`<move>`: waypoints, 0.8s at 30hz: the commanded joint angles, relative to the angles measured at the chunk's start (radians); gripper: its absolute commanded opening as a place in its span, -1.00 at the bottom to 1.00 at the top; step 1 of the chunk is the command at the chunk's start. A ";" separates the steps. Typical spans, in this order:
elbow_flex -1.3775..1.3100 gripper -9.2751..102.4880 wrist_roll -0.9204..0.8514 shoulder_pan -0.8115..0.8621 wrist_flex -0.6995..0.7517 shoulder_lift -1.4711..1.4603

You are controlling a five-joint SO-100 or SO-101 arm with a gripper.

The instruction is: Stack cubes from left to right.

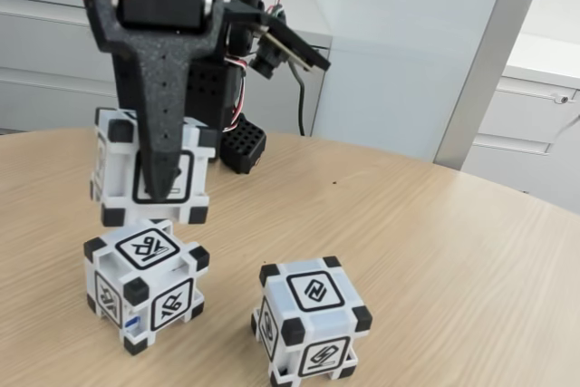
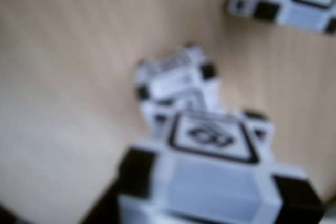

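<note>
- The gripper [image 1: 163,189] is clamped on a glyph cube [image 1: 149,169], holding it lifted.
- A second cube [image 1: 145,285] sits just below it, not yet touching.
- The third cube [image 1: 310,322] rests apart, to the right in the fixed view.

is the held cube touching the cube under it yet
Not yet. In the fixed view the held cube sits at the lower cube's top edge, with that cube's top face still in view. The wrist view is too blurred to help.
</note>
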 commanded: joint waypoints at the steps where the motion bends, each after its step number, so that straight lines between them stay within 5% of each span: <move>1: -0.006 -0.48 -0.006 0.003 -0.011 0.018; 24: 0.104 -0.47 -0.038 -0.002 -0.118 0.017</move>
